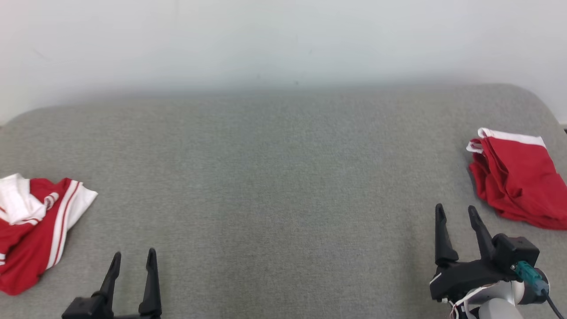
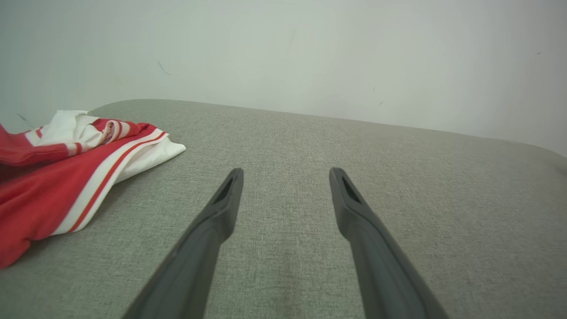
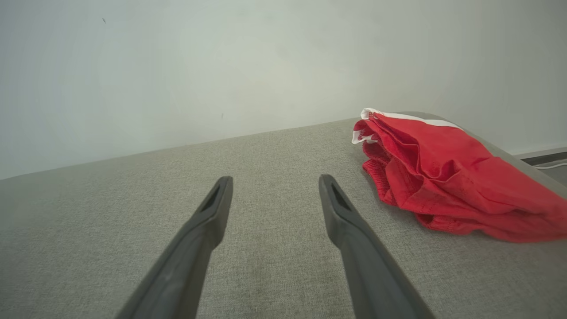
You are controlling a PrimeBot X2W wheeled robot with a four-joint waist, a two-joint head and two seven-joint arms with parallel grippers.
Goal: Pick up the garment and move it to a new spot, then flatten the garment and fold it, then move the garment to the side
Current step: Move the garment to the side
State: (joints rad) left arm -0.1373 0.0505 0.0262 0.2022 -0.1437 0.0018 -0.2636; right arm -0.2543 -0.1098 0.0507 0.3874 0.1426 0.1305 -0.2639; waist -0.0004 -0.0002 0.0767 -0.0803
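At the left edge of the head view lies a crumpled red-and-white striped garment (image 1: 35, 226), partly cut off by the frame. Its white-banded hem runs on a slant from lower left up toward the middle left. It is bunched, not spread, and I judge it to be the piece to be picked up.

Just to its right, at the lower left of the frame, the left fingers (image 1: 150, 279) point up the picture. They are spread apart and hold nothing. The garment lies to the left of them and a little beyond the tips, near but not touching. In the left wrist view the cloth sits at the middle left, off the line the fingers point along. Judging by this, the arm would have to swing left, not merely reach forward. The hem corner nearest the fingers looks like the easiest place to take hold.

The grey woven-fabric surface (image 1: 283, 177) across the centre of the frame offers room to lay the cloth out flat.

At the lower right the right fingers (image 1: 441, 235) are likewise parted and free of any load. They are well apart from the striped garment, so the left arm is plainly the nearer one.

At the right edge, middle right of the frame, rests a plain red folded garment with a white band (image 1: 518, 177). It lies beside and just beyond the right fingers, not touching them. From its tidy lie at the side, it looks already dealt with, though that is only my reading.
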